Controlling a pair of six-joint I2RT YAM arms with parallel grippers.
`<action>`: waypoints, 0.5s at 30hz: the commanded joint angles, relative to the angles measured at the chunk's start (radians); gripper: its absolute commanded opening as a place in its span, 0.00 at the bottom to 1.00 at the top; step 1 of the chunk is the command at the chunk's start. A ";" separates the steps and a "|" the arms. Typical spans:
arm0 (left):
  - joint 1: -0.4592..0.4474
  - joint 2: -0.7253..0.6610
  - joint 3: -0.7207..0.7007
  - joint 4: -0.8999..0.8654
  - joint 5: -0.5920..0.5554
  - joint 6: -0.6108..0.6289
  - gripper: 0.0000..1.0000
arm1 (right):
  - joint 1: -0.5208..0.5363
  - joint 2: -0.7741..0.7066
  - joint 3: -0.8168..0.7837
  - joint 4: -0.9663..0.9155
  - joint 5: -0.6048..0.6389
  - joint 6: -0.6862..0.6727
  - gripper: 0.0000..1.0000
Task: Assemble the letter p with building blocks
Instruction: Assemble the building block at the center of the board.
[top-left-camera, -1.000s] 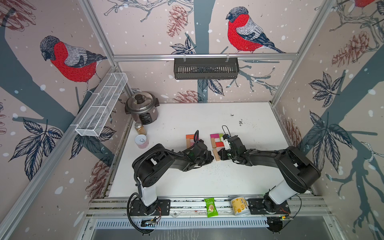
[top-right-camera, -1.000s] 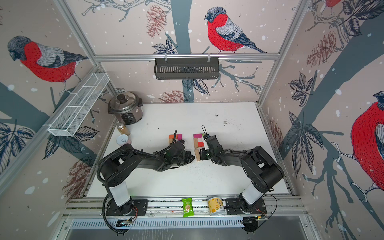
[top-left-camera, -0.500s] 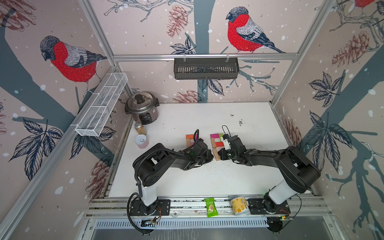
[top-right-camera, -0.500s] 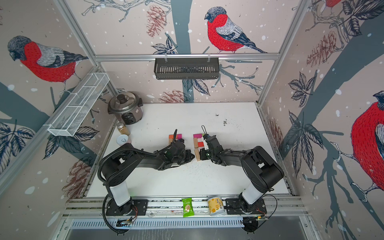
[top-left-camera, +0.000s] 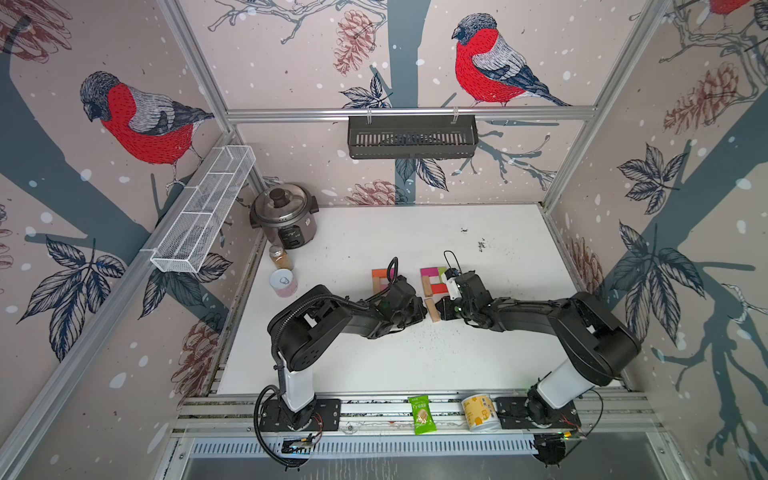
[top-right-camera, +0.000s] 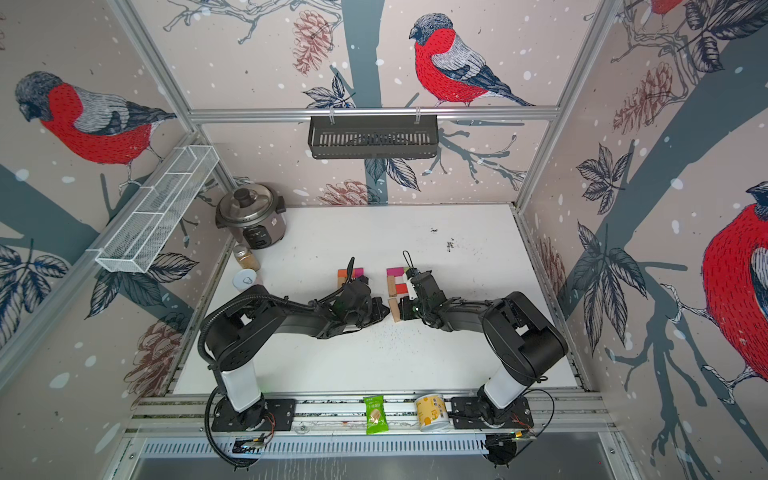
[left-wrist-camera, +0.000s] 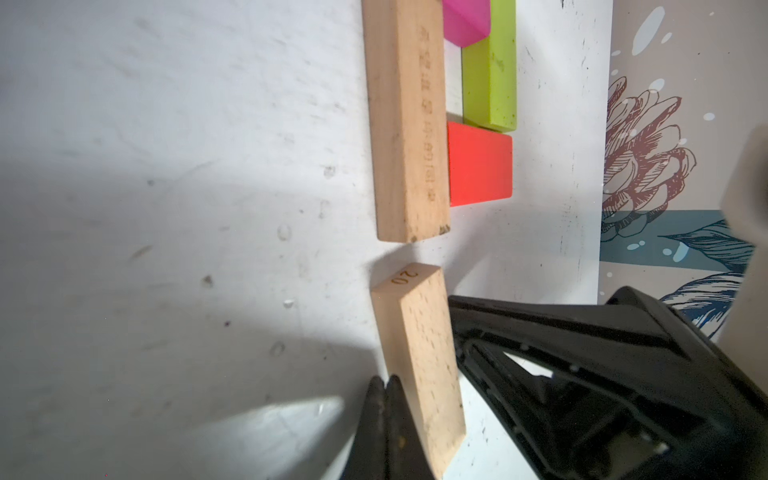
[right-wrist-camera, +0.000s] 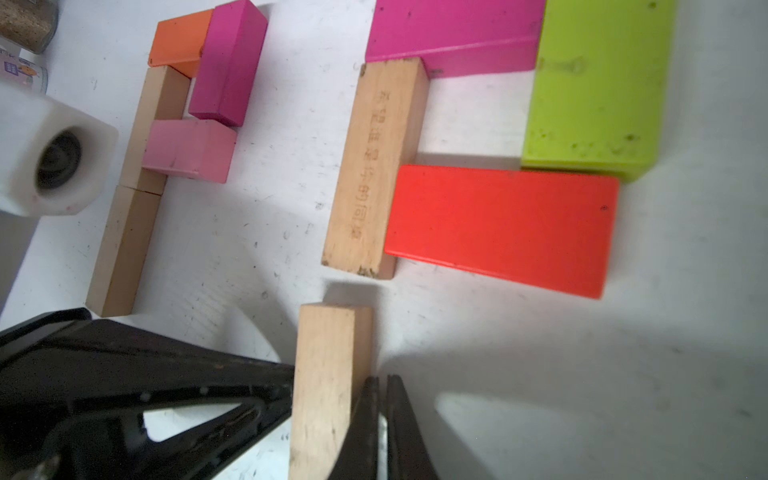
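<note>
A short plain wood block (top-left-camera: 434, 311) (top-right-camera: 395, 309) lies between my two grippers in both top views. My left gripper (left-wrist-camera: 384, 380) is shut, its closed tips against one long side of this block (left-wrist-camera: 415, 353). My right gripper (right-wrist-camera: 382, 380) is shut too and touches the opposite side (right-wrist-camera: 328, 374). Just beyond the block, a long wood bar (right-wrist-camera: 374, 166) adjoins a magenta block (right-wrist-camera: 453, 29), a lime green block (right-wrist-camera: 594, 83) and a red block (right-wrist-camera: 498, 224). A small gap separates the short block from that bar. Further left stands another group: orange (right-wrist-camera: 178, 41), magenta (right-wrist-camera: 226, 62), light pink (right-wrist-camera: 187, 149) and wood bars (right-wrist-camera: 124, 249).
A rice cooker (top-left-camera: 284, 216), a jar (top-left-camera: 280, 257) and a cup (top-left-camera: 284, 282) stand along the table's left edge. On the front rail lie a green snack packet (top-left-camera: 423, 414) and a yellow cup (top-left-camera: 480, 413). A wire basket (top-left-camera: 203, 208) and a black basket (top-left-camera: 411, 137) hang on the walls.
</note>
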 joint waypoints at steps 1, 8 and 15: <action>0.004 0.012 0.000 -0.090 -0.041 -0.007 0.00 | 0.001 0.008 -0.002 -0.070 0.018 -0.003 0.10; 0.008 0.013 0.002 -0.096 -0.045 -0.003 0.00 | 0.000 0.007 -0.002 -0.072 0.023 -0.004 0.10; 0.012 0.014 0.008 -0.104 -0.048 0.000 0.00 | -0.002 0.004 -0.004 -0.075 0.030 -0.003 0.10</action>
